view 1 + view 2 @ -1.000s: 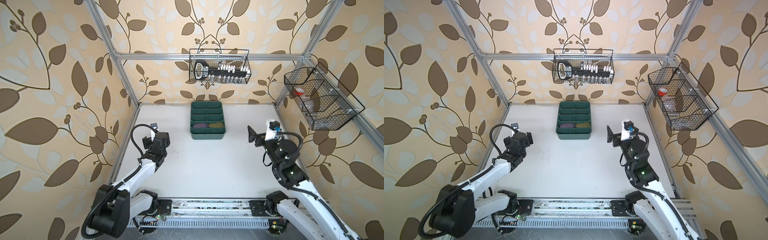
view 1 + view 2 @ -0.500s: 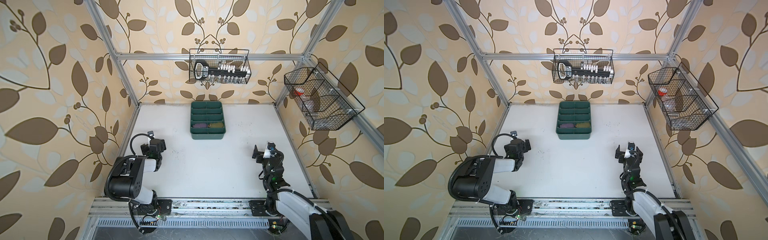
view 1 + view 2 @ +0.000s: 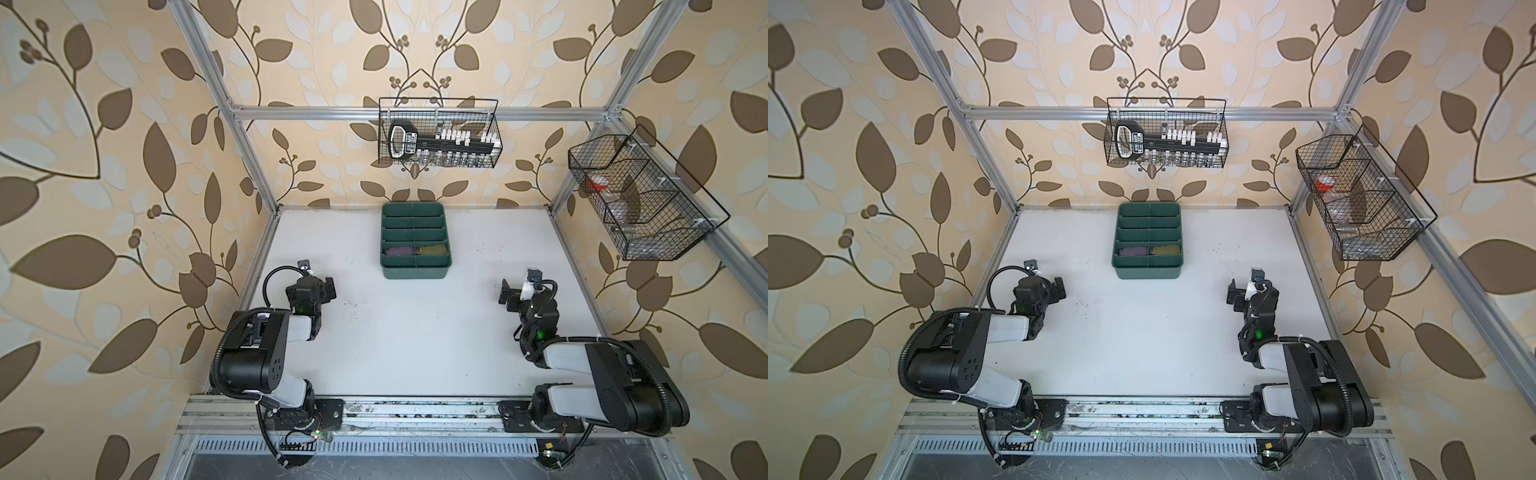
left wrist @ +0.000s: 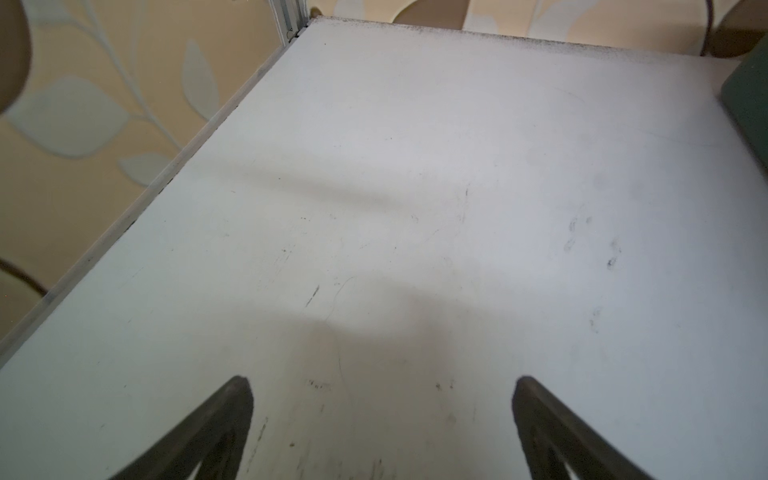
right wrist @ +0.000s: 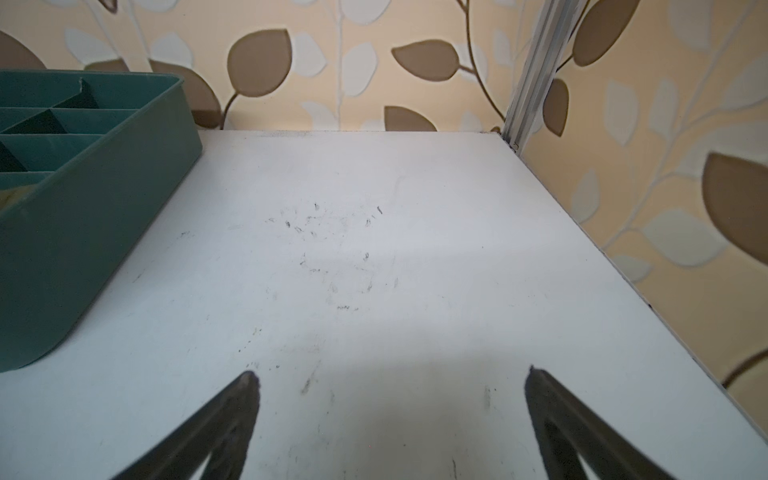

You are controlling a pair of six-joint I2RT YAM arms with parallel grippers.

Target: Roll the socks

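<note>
Task looks finished, or very close to it. Both socks are in the dark green divided plastic tray [image 3: 413, 272] at the far middle of the white table [image 3: 415, 332], not on the bare surface. The purple sock [image 3: 398, 251] sits as a compact lump in a left-column compartment toward the tray's near end. The olive-green and mustard sock [image 3: 434, 249] is bundled the same way in the compartment right beside it, with a divider between them. Both top views show the same pair in the same two pockets. They read as rolled, but they're too small to judge how tight the rolls are or whether an end hangs loose. The other compartments look empty. Nothing else lies on the table, only scuff marks. Both arms are folded low at the near side, well apart from the tray and from each other. The left fingers [image 4: 224, 415] are spread wide over bare table with nothing between them, and only a tray corner shows at the edge of that wrist view. The right fingers [image 5: 228, 415] are also spread wide and empty, with the tray's side wall off to one side. My read is that rolling and stowing are done and nothing is left to grasp. At most a final check or arm parking remains.
</note>
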